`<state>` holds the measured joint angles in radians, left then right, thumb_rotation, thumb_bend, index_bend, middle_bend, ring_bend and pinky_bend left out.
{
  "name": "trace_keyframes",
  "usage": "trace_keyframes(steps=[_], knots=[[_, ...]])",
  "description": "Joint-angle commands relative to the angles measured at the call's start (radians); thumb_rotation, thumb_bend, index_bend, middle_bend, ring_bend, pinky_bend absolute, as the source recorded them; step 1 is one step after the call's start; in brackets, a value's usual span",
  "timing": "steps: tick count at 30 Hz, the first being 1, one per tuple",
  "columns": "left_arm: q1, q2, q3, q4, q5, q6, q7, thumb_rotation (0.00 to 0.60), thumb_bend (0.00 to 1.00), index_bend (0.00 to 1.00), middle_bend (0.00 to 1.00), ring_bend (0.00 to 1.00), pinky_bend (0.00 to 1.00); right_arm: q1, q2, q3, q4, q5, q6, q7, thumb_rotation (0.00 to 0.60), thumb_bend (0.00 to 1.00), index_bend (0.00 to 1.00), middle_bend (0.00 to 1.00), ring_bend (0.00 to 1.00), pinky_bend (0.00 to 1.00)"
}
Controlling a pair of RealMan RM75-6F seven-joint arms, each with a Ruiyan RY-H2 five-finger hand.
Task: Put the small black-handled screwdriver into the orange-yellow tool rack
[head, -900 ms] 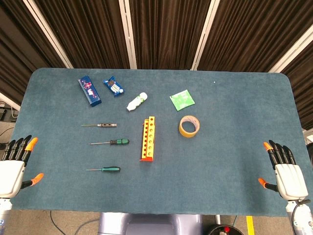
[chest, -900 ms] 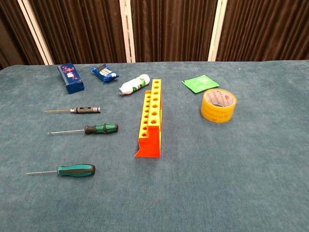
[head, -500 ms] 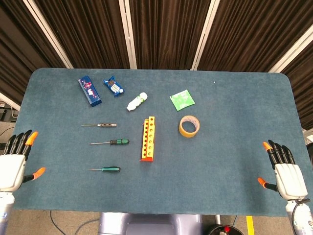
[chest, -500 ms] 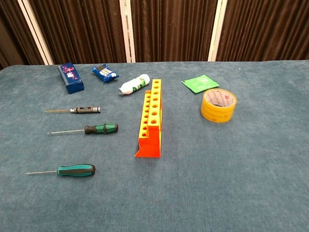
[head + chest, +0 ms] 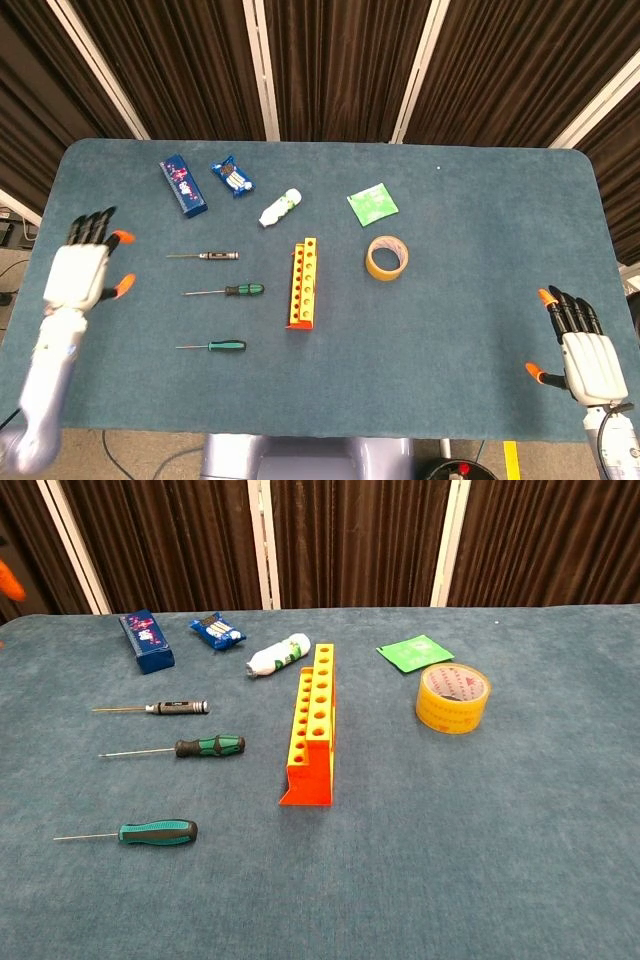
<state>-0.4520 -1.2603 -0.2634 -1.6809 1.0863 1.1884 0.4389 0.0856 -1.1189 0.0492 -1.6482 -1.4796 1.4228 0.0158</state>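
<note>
Head view: left robot hand [image 5: 82, 272], released and holding nothing, hovers near the small black-handled screwdriver [image 5: 203, 256]; grasping comes next, then the orange-yellow tool rack [image 5: 304, 283].

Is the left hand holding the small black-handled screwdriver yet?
No: in the head view the left hand is open above the table's left side, and the small black-handled screwdriver lies on the cloth apart from it.

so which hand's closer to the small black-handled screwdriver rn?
Left. The left hand, open, hovers just left of the small black-handled screwdriver, beyond its tip. The right hand sits at the table's far right near corner.
</note>
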Motion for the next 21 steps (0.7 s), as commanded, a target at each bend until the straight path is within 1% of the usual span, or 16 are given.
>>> trace_keyframes(steps=[1, 6, 9, 13, 16, 21], knots=[[-0.128, -0.101, -0.054, 0.133, -0.113, -0.115, 0.09, 0.6, 0.27, 0.36, 0.0, 0.0, 0.0, 0.001, 0.001, 0.004, -0.004, 0.016, -0.008, 0.008, 0.6, 0.02, 0.0, 0.0, 0.0, 0.0], [-0.222, -0.21, -0.063, 0.282, -0.201, -0.186, 0.128, 0.6, 0.27, 0.39, 0.0, 0.0, 0.0, 0.001, 0.007, 0.008, -0.01, 0.038, -0.021, 0.02, 0.6, 0.02, 0.0, 0.0, 0.0, 0.0], [-0.26, -0.257, -0.062, 0.348, -0.246, -0.218, 0.145, 0.6, 0.27, 0.42, 0.0, 0.0, 0.0, 0.001, 0.008, 0.01, -0.014, 0.045, -0.022, 0.02, 0.6, 0.03, 0.0, 0.0, 0.0, 0.0], [-0.31, -0.325, -0.054, 0.448, -0.29, -0.257, 0.162, 0.6, 0.27, 0.49, 0.0, 0.0, 0.0, 0.0, 0.011, 0.012, -0.017, 0.051, -0.024, 0.021, 0.6, 0.03, 0.0, 0.0, 0.0, 0.0], [-0.335, -0.362, -0.048, 0.501, -0.303, -0.275, 0.163, 0.6, 0.27, 0.51, 0.0, 0.0, 0.0, -0.001, 0.012, 0.013, -0.019, 0.054, -0.024, 0.02, 0.6, 0.03, 0.0, 0.0, 0.0, 0.0], [-0.366, -0.405, -0.033, 0.568, -0.303, -0.3, 0.16, 0.6, 0.27, 0.5, 0.0, 0.0, 0.0, -0.001, 0.013, 0.014, -0.022, 0.06, -0.027, 0.024, 0.6, 0.04, 0.0, 0.0, 0.0, 0.0]])
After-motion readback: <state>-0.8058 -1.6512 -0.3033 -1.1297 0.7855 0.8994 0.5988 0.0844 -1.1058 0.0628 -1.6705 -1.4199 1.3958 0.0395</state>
